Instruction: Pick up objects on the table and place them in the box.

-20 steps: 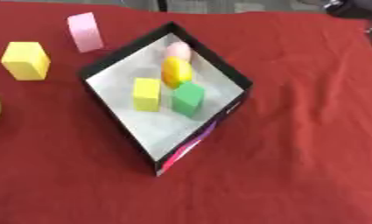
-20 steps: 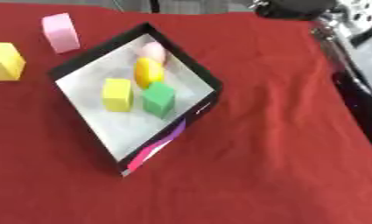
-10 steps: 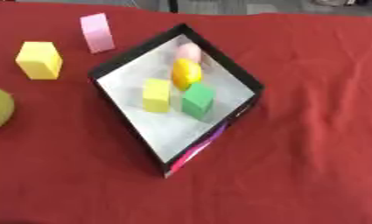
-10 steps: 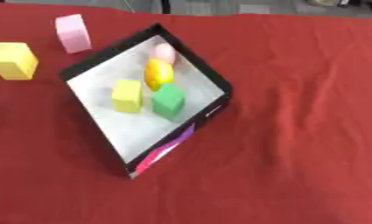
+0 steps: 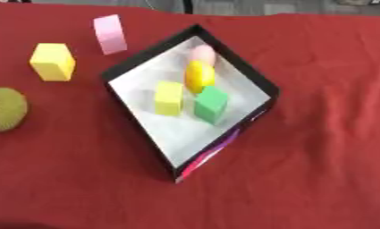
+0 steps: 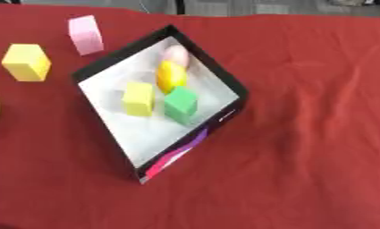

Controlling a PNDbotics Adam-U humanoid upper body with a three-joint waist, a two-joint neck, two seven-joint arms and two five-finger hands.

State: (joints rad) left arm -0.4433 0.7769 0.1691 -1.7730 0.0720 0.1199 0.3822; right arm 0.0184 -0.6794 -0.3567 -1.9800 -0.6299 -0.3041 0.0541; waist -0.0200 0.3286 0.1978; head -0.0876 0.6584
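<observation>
A black box (image 5: pixel 259 79) with a white inside sits turned like a diamond on the red cloth. Inside it lie a yellow block (image 5: pixel 168 98), a green block (image 5: pixel 211 104), a yellow rounded piece (image 5: pixel 199 76) and a pink rounded piece (image 5: pixel 201 53). Outside, to the box's left, stand a pink block (image 5: pixel 110 34) and a yellow cube (image 5: pixel 52 61). A yellow-green round fruit (image 5: pixel 6 108) lies at the left edge. Neither hand shows in either view.
The red cloth (image 5: pixel 318 156) covers the whole table, with open room to the right of and below the box. A grey floor strip runs along the far edge.
The whole picture has shifted, so the head has moved: the left-side objects now sit further into view. The dark arm at the upper right one second ago is gone. Objects stay put.
</observation>
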